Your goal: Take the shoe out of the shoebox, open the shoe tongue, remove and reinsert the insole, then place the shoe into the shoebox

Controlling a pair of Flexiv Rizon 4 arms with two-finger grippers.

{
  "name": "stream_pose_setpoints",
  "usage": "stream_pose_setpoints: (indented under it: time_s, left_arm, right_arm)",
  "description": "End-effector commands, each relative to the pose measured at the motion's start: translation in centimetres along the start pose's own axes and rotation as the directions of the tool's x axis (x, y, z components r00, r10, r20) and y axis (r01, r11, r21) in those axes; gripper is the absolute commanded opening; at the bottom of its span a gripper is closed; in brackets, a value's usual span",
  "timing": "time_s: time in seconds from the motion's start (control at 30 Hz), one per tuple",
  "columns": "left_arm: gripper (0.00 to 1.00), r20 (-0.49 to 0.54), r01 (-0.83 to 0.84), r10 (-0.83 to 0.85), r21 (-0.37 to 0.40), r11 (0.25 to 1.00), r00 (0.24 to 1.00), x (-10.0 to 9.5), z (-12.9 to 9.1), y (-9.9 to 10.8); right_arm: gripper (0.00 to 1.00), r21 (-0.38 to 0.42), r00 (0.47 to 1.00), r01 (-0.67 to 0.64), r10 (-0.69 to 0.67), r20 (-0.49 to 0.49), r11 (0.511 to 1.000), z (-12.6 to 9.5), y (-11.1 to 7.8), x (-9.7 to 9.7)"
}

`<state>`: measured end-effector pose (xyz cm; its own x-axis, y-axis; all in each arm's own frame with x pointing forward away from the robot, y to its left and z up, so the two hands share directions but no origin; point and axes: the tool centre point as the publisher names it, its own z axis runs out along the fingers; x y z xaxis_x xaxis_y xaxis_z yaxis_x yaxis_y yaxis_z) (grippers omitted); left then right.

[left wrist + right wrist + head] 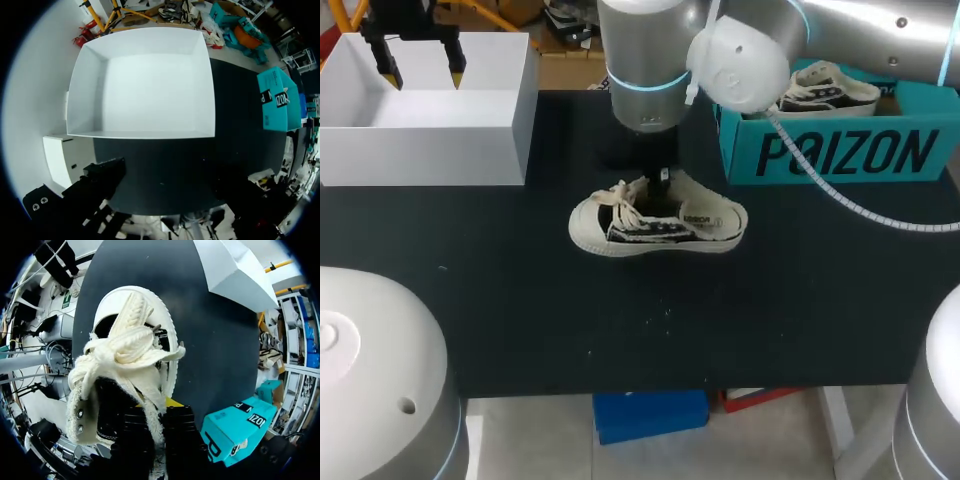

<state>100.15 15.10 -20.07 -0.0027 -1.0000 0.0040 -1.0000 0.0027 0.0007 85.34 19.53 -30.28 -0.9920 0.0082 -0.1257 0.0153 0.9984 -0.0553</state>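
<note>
Canvas shoe (658,222): probably light and floppy; grip the firmer collar or rubber sole.
Place: table (520,300), near teal shoebox (840,150), outside it.
Right gripper (155,412): pinching the shoe's frayed lace edge.
Left gripper (422,62): spread, far from the shoebox.

Cream shoe (655,222) upright, outside teal shoebox (840,152)

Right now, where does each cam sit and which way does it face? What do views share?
Head: fixed above and behind, looking down on the table; left tool open over the white box, right arm at the shoe.
Left wrist: on the left arm, facing down into the white box; dark parts of its tool show.
Right wrist: on the right arm, looking along the right tool, shut on the shoe's upper edge.
Shared: all three show the teal shoebox and white box; the shoe only head and right wrist.
</note>
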Motion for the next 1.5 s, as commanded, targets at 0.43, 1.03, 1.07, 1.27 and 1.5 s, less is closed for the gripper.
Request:
stream_pose_setpoints:
  time_s: [0.43, 1.03, 1.07, 1.27, 1.5]
  left_arm:
    - [1.00, 0.002, 0.002, -0.002, -0.001, 1.000, 1.000, 0.1, -0.1, 0.0]
    - [1.00, 0.002, 0.002, -0.002, -0.001, 1.000, 1.000, 0.1, -0.1, 0.0]
    - [1.00, 0.002, 0.002, -0.002, -0.001, 1.000, 1.000, 0.1, -0.1, 0.0]
    - [1.00, 0.002, 0.002, -0.002, -0.001, 1.000, 1.000, 0.1, -0.1, 0.0]
    - [1.00, 0.002, 0.002, -0.002, -0.001, 1.000, 1.000, 0.1, -0.1, 0.0]
  right_arm:
    - [0.00, -0.029, 0.999, 0.031, -0.031, -0.016, 0.999, 7.2, 5.8, 2.2]
    - [1.00, -0.084, 0.996, -0.044, 0.051, 0.080, 0.995, 2.2, 2.7, 3.0]
    - [1.00, -0.101, 0.995, -0.049, 0.057, 0.078, 0.994, 1.8, 2.4, 3.1]
    - [1.00, -0.216, 0.993, 0.011, 0.014, 0.117, 0.976, -0.2, 0.7, 4.1]
    - [1.00, -0.428, 0.996, 0.069, -0.042, 0.073, 0.901, -1.0, -2.3, 5.0]
